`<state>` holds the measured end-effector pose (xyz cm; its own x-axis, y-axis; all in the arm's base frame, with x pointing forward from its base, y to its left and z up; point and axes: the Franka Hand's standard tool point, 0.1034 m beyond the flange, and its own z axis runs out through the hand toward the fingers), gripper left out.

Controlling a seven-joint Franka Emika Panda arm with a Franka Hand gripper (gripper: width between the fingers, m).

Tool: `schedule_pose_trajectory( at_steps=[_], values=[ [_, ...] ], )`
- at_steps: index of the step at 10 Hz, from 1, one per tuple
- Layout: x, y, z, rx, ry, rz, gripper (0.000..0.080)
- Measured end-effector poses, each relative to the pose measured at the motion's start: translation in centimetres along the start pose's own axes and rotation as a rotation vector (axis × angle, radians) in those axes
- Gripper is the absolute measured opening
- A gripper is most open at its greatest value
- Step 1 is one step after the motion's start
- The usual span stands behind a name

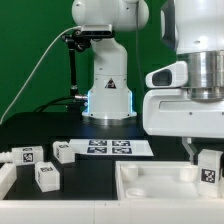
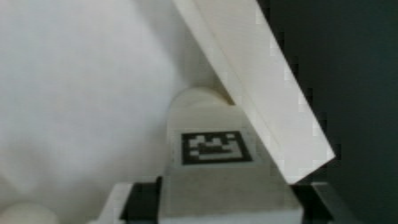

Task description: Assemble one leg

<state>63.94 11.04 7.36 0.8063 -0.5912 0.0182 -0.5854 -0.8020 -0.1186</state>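
My gripper (image 1: 205, 158) is at the exterior view's right, shut on a white leg (image 1: 209, 172) with a marker tag. It holds the leg upright at the near right corner of the white tabletop (image 1: 150, 188), which lies flat at the front. In the wrist view the leg (image 2: 217, 150) sits between my two dark fingers (image 2: 148, 198), its tag facing the camera. Its tip is against the tabletop's flat face (image 2: 89, 90), next to the raised rim (image 2: 263, 85). Whether the leg is seated in a hole is hidden.
Three more white legs with tags lie at the exterior view's left (image 1: 25, 155) (image 1: 47, 175) (image 1: 63, 152). The marker board (image 1: 110, 147) lies in front of the robot base (image 1: 108, 95). A black stand (image 1: 74, 65) and a cable are at the back left.
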Motion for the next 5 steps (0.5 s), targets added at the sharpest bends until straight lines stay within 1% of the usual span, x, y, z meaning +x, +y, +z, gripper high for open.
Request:
schedule_pose_trajectory(
  at_steps=[1,3,4,5],
  values=[
    [0.03,0.03,-0.01,0.000,0.000,0.072,0.0285],
    [0.06,0.20,-0.05,-0.008,-0.006,0.358,0.0285],
    [0.05,0.26,-0.03,-0.006,-0.014,0.568,0.0285],
    [-0.08,-0.02,0.07,0.005,-0.015,0.783,0.0285]
  ],
)
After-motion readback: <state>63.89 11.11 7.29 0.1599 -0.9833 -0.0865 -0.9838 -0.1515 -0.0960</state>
